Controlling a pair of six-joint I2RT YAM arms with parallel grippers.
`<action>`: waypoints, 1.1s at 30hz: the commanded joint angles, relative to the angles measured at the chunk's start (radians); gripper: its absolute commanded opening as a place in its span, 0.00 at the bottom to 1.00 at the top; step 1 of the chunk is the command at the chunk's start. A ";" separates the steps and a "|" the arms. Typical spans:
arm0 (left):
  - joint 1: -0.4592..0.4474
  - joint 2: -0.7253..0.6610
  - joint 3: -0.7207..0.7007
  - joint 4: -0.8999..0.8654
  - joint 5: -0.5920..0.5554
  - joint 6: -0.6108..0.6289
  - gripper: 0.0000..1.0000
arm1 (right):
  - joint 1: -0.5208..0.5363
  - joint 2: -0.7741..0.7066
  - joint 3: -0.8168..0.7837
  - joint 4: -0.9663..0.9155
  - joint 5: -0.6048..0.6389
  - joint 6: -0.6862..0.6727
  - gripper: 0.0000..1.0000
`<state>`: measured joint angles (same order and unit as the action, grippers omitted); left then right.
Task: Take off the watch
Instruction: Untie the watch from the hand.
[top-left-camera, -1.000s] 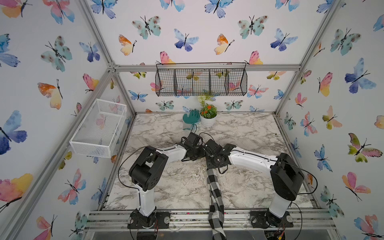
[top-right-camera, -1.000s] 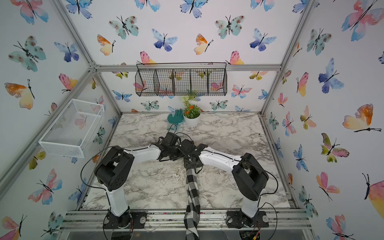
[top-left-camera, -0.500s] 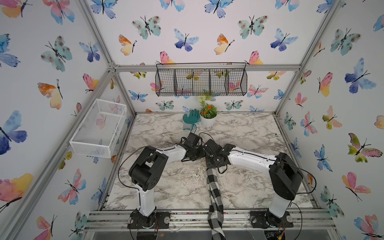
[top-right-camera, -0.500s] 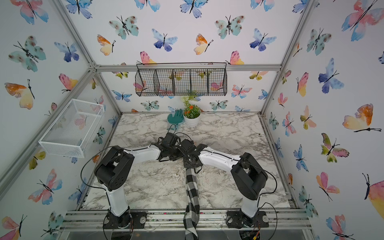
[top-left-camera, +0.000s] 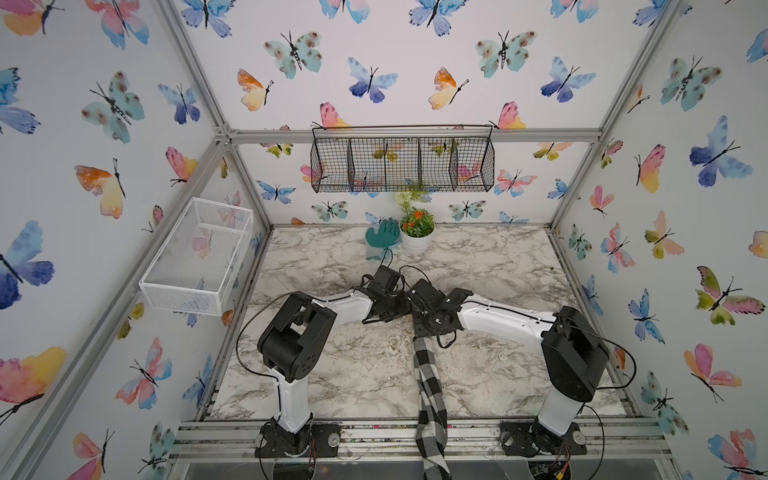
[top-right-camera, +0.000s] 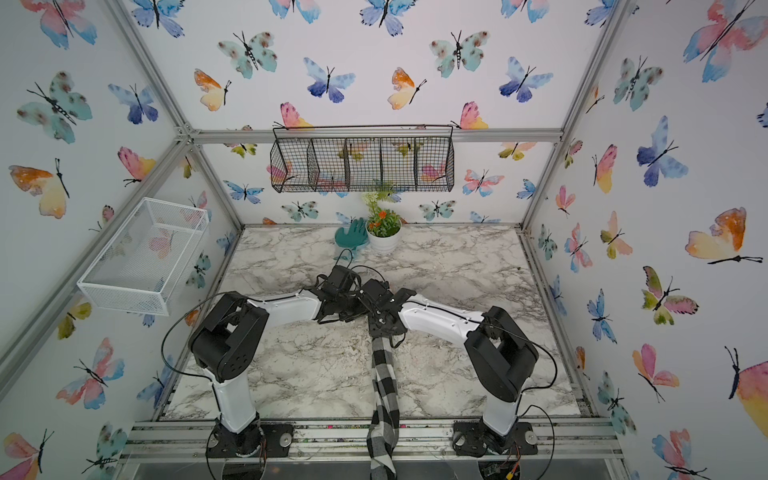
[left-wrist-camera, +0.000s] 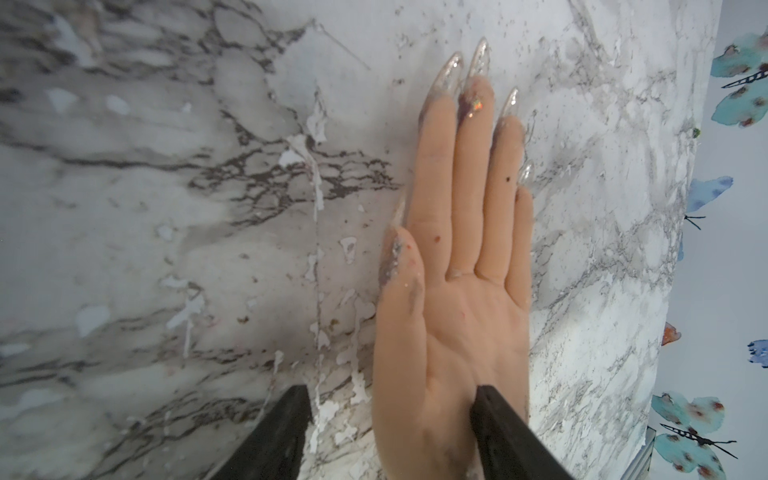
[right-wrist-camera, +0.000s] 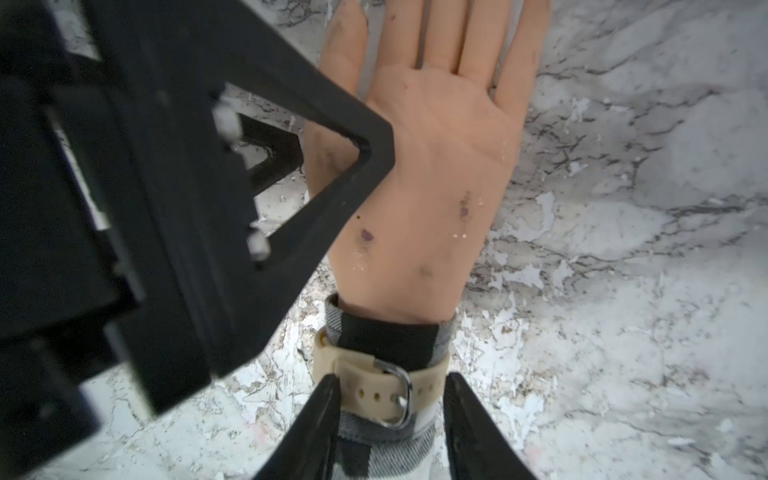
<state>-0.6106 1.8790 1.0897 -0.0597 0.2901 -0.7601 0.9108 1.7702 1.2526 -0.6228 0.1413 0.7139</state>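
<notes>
– Right wrist view: my right gripper (right-wrist-camera: 392, 378) has its jaws spread, one on either side of the buckle (right-wrist-camera: 401, 395), pinching nothing yet.
– So where's the watch?
– The watch (right-wrist-camera: 365, 390) is strapped over the checked sleeve (right-wrist-camera: 386, 336) at the wrist of the mannequin hand (right-wrist-camera: 428, 166). The buckle is on top because the palm faces up. I can't see the case; I reckon it's under the wrist.
– And your left?
– My left gripper (left-wrist-camera: 390, 392) is spread too. One finger presses on the palm on the little-finger side, and the other stands just beside the hand over the marble table (left-wrist-camera: 166, 208). I judge it's there to pin the hand so it won't slide when I tug the strap.
– Next?
– Work the strap end out of the buckle, I'd say. It sits snug, so the pinch needs care.
</notes>
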 joint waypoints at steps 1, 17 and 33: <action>-0.005 0.017 -0.024 -0.052 0.009 0.005 0.65 | 0.005 -0.032 0.045 -0.052 0.014 -0.010 0.41; -0.005 0.016 -0.017 -0.052 0.010 0.004 0.64 | 0.007 0.020 0.059 -0.010 -0.053 -0.033 0.30; -0.005 0.015 -0.017 -0.051 0.014 0.000 0.64 | 0.007 0.050 0.003 -0.008 -0.037 -0.028 0.33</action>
<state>-0.6106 1.8790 1.0897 -0.0582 0.2928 -0.7643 0.9108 1.7954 1.2835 -0.6125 0.0971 0.6872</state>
